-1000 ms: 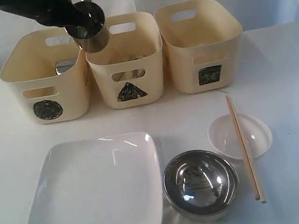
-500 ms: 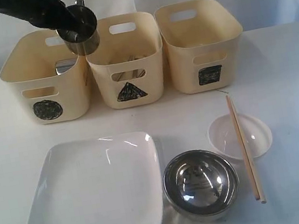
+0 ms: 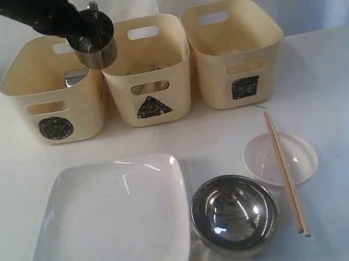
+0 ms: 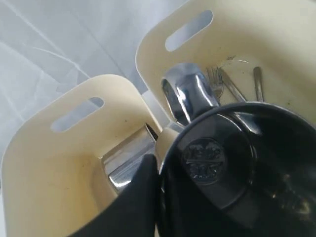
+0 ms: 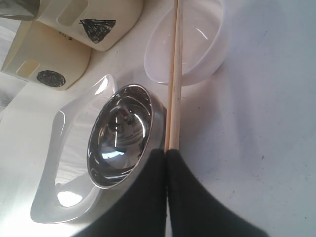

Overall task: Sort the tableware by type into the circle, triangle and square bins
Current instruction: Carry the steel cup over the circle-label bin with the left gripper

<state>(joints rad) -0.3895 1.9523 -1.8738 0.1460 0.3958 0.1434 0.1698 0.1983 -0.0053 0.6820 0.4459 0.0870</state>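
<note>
My left gripper (image 3: 86,33) is shut on the rim of a small steel cup (image 3: 96,44), held in the air over the wall shared by the circle bin (image 3: 56,127) and the triangle bin (image 3: 152,105). In the left wrist view the held cup (image 4: 232,173) shows its dark inside, and a second steel cup (image 4: 126,158) lies in the circle bin. A spoon (image 4: 187,94) and fork (image 4: 215,79) lie in the triangle bin. The white square plate (image 3: 110,225), steel bowl (image 3: 234,214), clear dish (image 3: 280,158) and chopsticks (image 3: 284,169) rest on the table. My right gripper (image 5: 166,152) is shut and empty, low at the front right.
The square bin (image 3: 245,87) stands right of the triangle bin, all three in a row at the back. The chopsticks lie across the clear dish, beside the bowl. A white curtain hangs behind the white table (image 3: 336,96).
My left gripper has carried the steel cup leftward, from over the triangle bin toward the circle bin. The right arm and the tableware on the table have not moved.
</note>
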